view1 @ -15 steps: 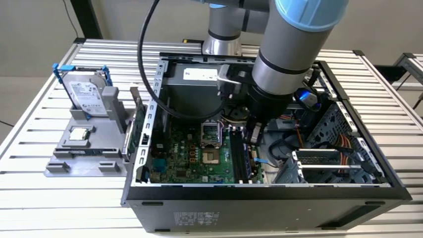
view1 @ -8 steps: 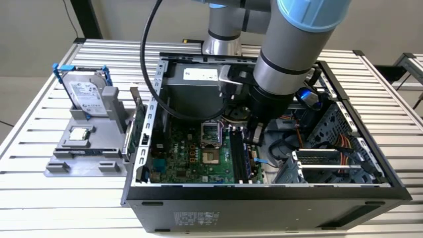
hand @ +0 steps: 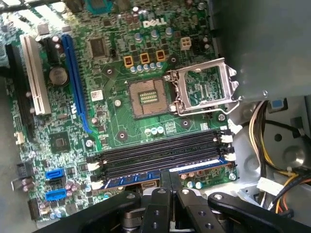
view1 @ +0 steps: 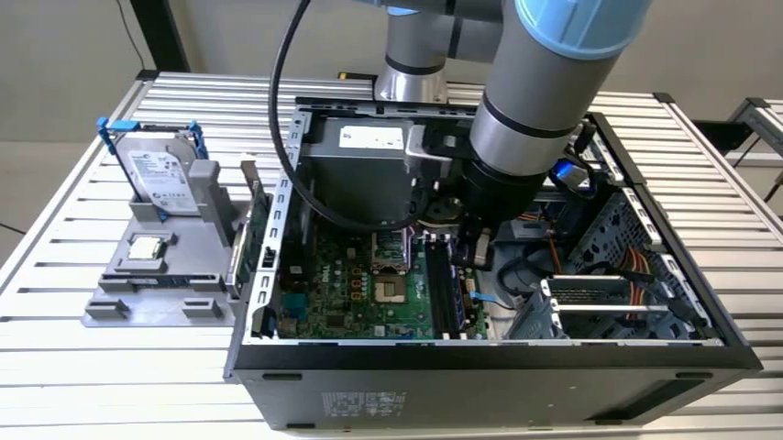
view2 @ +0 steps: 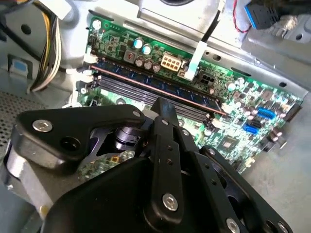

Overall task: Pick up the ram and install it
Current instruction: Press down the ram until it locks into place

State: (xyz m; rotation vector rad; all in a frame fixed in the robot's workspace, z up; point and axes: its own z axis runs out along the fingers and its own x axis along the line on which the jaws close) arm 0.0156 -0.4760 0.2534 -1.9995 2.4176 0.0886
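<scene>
The long dark blue-green ram stick (view2: 160, 86) with its pale label (hand: 194, 166) sits in the memory slot nearest the black gripper (view2: 160, 107), lying level along the slot from end to end, so as a judgement the pick-up is done and the install is at or close to its finish. In the first wrist view the white latch at the slot's end looks upright against the stick, but whether it has fully clicked home is hard to make out. The gripper hangs right over the stick's middle; its own body hides the tip, so I cannot tell how far open it is, nor whether it touches the stick. Outward now: the green motherboard (hand: 116, 131) carries three more dark slots, bare, and an uncovered square processor socket (hand: 146, 97). In the exterior view the arm blocks only a small part of the slots, and at nine o'clock of the open black computer case (view1: 490, 353) stands the grey parts holder (view1: 159, 302) with its silver hard drive (view1: 165, 179).
</scene>
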